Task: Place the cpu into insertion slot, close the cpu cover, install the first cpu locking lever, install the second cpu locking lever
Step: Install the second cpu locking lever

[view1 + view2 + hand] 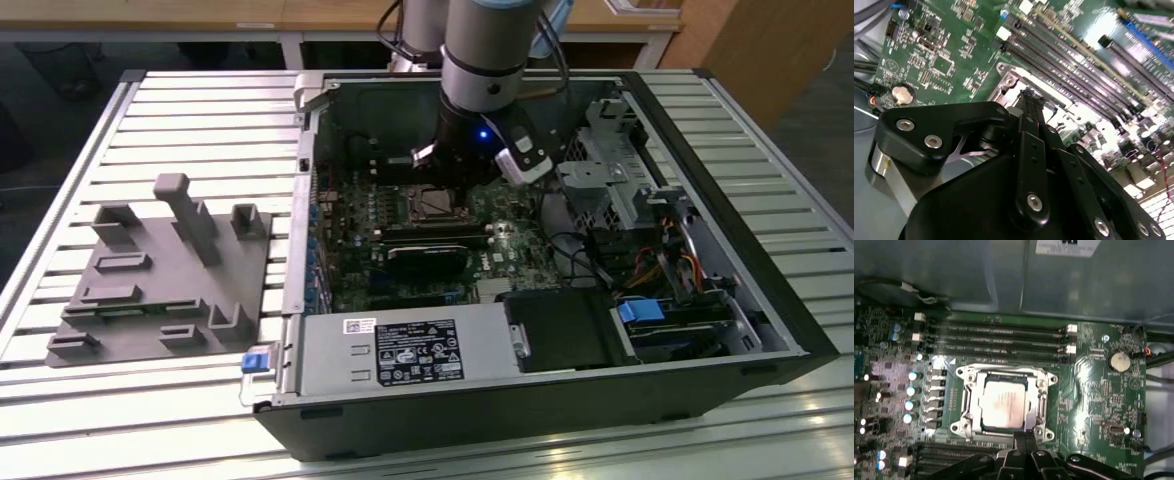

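1 gripper (1021, 439), fingers pressed together and holding nothing, poised at the edge of the 1 insertion slot (1004, 405) inside the open computer case (747, 300). Slot contents: 1 cpu (1003, 406), silver top up, framed by 1 cpu cover (970, 400) lying flat over it. Adjacent on the motherboard (1099, 390): 4 long memory slots (999, 340) and 1 coin battery (1119, 360); outside the case, 1 grey fixture block (160, 270) rests on the slatted table (80, 400).

silver cpu (1004, 406) flat in insertion slot (970, 405), cpu cover (1040, 402) closed
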You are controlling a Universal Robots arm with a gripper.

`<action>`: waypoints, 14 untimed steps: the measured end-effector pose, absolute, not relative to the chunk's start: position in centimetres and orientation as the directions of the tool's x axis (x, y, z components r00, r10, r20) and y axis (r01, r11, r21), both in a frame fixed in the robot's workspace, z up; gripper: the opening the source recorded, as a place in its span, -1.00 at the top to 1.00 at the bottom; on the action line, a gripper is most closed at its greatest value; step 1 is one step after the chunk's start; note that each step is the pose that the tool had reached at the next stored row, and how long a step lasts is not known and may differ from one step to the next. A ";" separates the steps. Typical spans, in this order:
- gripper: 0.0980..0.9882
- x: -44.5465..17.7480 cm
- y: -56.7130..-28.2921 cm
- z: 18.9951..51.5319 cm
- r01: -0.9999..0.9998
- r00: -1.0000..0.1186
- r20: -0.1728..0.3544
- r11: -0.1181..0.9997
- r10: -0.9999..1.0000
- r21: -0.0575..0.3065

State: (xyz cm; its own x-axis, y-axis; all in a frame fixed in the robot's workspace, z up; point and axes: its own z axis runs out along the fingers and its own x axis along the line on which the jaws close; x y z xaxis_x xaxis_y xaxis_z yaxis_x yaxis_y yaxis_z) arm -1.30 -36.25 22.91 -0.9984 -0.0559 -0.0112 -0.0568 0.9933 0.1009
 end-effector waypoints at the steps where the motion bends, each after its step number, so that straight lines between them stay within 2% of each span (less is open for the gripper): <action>1: 0.96 -1.3 -36.4 22.9 -0.057 -0.998 -0.011 0.993 -0.056 0.101; 14: 0.96 -2.1 -37.4 22.9 -0.057 -0.998 -0.011 0.993 -0.056 0.102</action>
State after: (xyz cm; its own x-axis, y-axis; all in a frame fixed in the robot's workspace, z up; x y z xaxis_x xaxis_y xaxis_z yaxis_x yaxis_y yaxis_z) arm -2.11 -37.37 22.88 -0.9984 -0.0560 -0.0113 -0.0568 0.9932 0.1016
